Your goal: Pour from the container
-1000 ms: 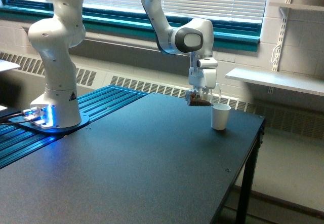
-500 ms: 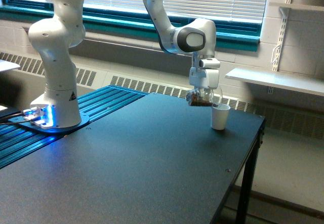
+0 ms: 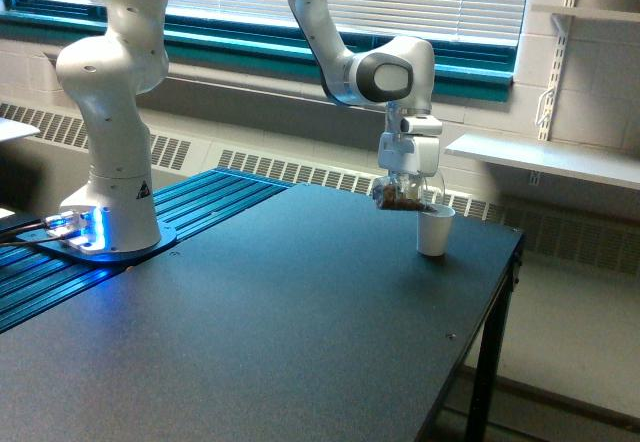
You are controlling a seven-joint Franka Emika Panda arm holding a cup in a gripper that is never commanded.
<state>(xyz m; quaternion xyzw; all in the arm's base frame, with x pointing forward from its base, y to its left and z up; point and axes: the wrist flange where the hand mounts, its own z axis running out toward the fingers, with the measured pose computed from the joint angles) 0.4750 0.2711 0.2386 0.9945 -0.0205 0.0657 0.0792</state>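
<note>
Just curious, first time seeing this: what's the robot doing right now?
Gripper shut on clear cup of brown grains. Tilted beside white cup's rim. Nothing in the way.

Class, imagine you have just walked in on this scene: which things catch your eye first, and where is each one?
The big white robot arm dominates the exterior view's left, its base glowing blue. Its end effector holds a tilted clear container of brown granules beside the rim of a white paper cup. The cup stands alone near the far right corner of the dark table.
</note>
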